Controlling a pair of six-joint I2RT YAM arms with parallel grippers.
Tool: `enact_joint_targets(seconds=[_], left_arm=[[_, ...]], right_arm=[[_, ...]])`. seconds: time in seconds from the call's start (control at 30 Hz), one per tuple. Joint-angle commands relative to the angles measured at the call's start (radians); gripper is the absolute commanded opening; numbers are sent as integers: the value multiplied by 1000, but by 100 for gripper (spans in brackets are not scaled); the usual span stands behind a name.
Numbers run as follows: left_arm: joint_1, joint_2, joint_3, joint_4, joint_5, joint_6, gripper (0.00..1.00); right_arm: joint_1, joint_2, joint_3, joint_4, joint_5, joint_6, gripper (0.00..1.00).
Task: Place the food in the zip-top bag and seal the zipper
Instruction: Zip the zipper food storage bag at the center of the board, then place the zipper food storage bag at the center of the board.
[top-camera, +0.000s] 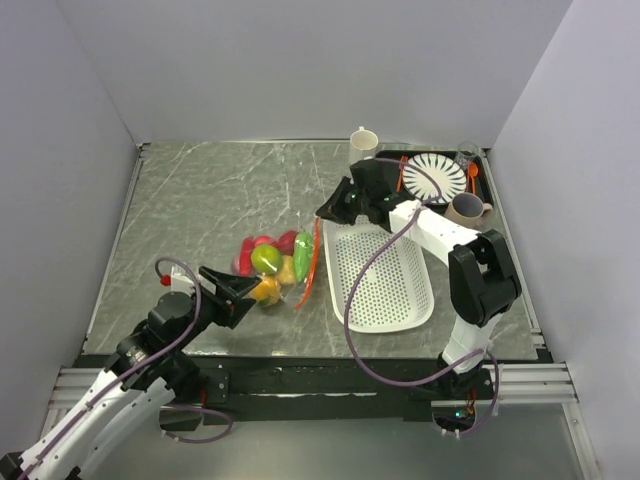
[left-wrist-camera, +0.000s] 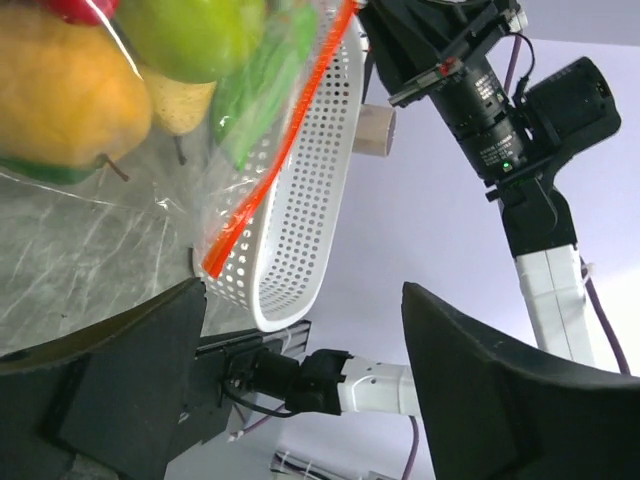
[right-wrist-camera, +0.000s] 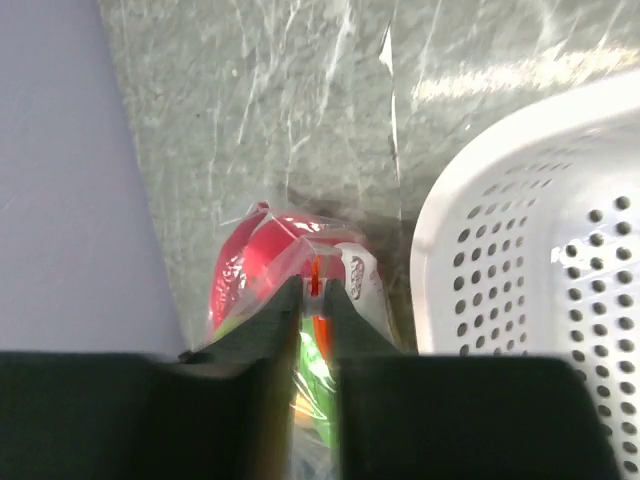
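Sealing appears to be the step in hand. Table (top-camera: 200, 200): carries the basket (top-camera: 385, 285) and, just left of it, the bag (top-camera: 272, 268). Food (top-camera: 265, 258): inside the bag, none seen loose. Zipper (top-camera: 313, 258): along the bag's basket-side edge. Right gripper (right-wrist-camera: 314, 292): pinched on the zipper's far end. Left gripper (top-camera: 238, 292): jaws spread, empty, by the bag's near corner. Recommendation: left should pin the near end first, so the right can draw straight along the strip, low, without dragging the bag.
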Motion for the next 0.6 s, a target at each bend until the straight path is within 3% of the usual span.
enact_joint_targets(seconds=[0.0, 0.07, 0.1, 0.2, 0.4, 0.57], left_arm=[[-1, 48, 141, -13, -62, 116, 88], [-3, 70, 186, -30, -80, 142, 91], [-1, 74, 193, -34, -87, 150, 93], [-1, 107, 212, -27, -96, 182, 99], [-1, 301, 288, -13, -36, 312, 99], [-1, 476, 451, -62, -66, 443, 99]], right_arm=[[2, 9, 97, -64, 22, -119, 38], [2, 0, 117, -79, 26, -144, 52], [2, -8, 119, -95, 37, -157, 65], [4, -52, 110, -133, 87, -180, 77], [-1, -213, -1, -182, 221, -211, 82], [-24, -311, -90, -205, 245, -245, 86]])
